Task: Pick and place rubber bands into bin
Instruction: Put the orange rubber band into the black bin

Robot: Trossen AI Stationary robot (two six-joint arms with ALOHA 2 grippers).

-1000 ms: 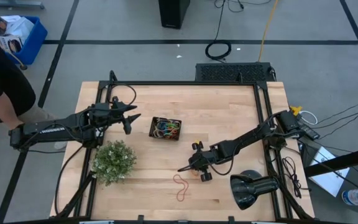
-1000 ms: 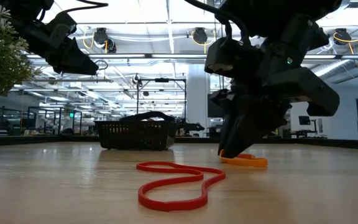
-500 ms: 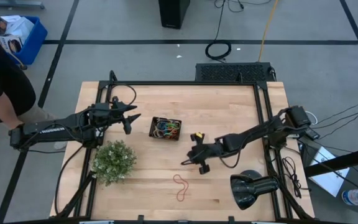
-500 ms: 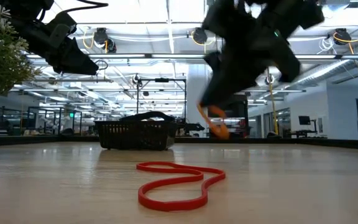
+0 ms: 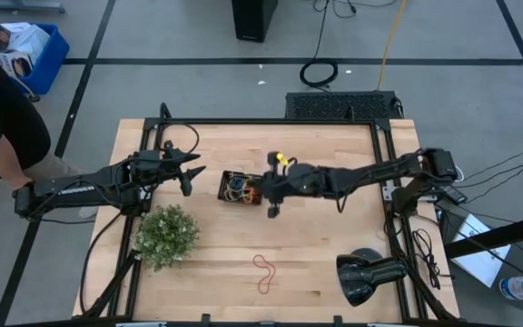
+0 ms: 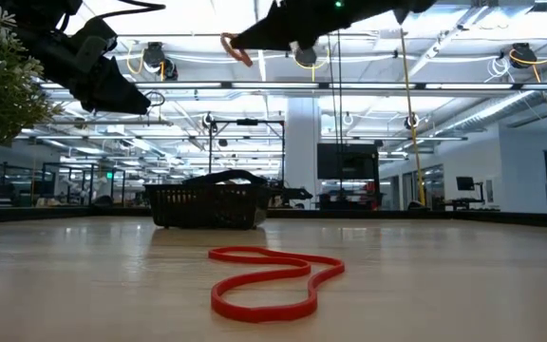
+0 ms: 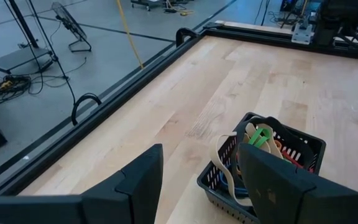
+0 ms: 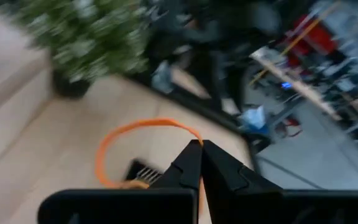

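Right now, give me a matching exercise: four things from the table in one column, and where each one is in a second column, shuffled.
Things:
1. orange rubber band
2. red rubber band
3. bin
4. plant

Places:
A. lying loose on the table
B. pinched in the right gripper
C. beside the left arm
D. under the right gripper, holding bands

Pairs: 1-B, 2-A, 3-D, 4-C

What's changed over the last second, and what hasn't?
The right hand closed on the orange rubber band, lifted it off the wooden table and swung to the small black mesh bin. The left hand stayed open beside the bin; the red rubber band never moved.
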